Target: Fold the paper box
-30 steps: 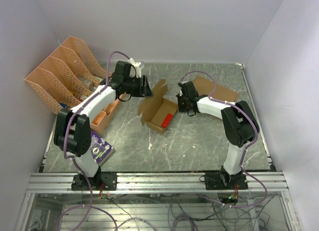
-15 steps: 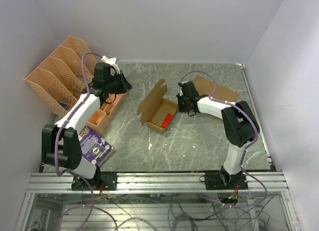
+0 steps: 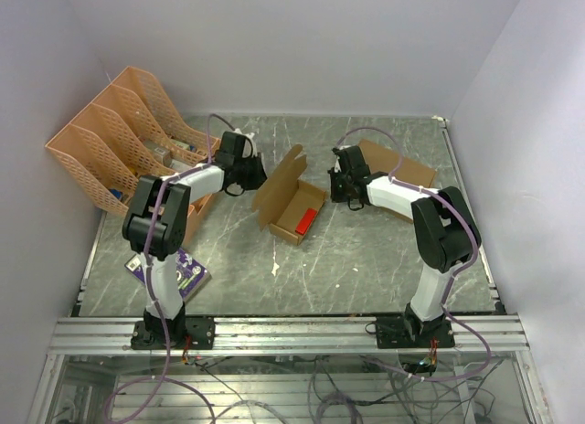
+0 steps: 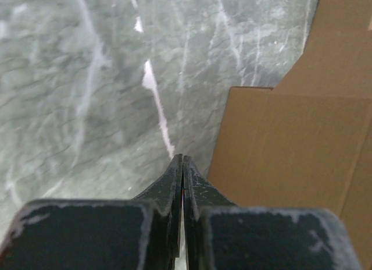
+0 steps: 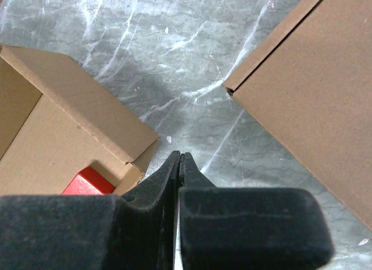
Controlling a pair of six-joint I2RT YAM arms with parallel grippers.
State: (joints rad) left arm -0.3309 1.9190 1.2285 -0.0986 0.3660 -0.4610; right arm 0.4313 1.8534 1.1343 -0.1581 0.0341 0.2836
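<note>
1. Task object. The paper box (image 3: 291,211) lies near the middle of the table (image 3: 366,255). It is open on top. Its lid flap (image 3: 279,179) stands up along the left side, and a red item (image 3: 307,219) rests inside against the right wall.

2. Left gripper (image 3: 256,175). The unit sits just left of the raised lid flap, on the flap's outer face. In the left wrist view the two fingers (image 4: 174,177) are pressed flat together with no gap and nothing between them. The brown panel of the paper box (image 4: 290,148) fills the right of that view. A strip of bare table separates its edge from the fingertips, so they are close but apart.

3. Right gripper (image 3: 335,192). The unit sits just right of the paper box, with a wider cardboard box (image 3: 416,173) behind it. In the right wrist view the fingers (image 5: 168,177) are fully closed and hold nothing. The tips hang over bare table. The corner of the paper box (image 5: 75,118) and the red item (image 5: 87,181) are on the left, and the wider cardboard box (image 5: 314,95) is on the right. Neither box touches the tips.
</note>
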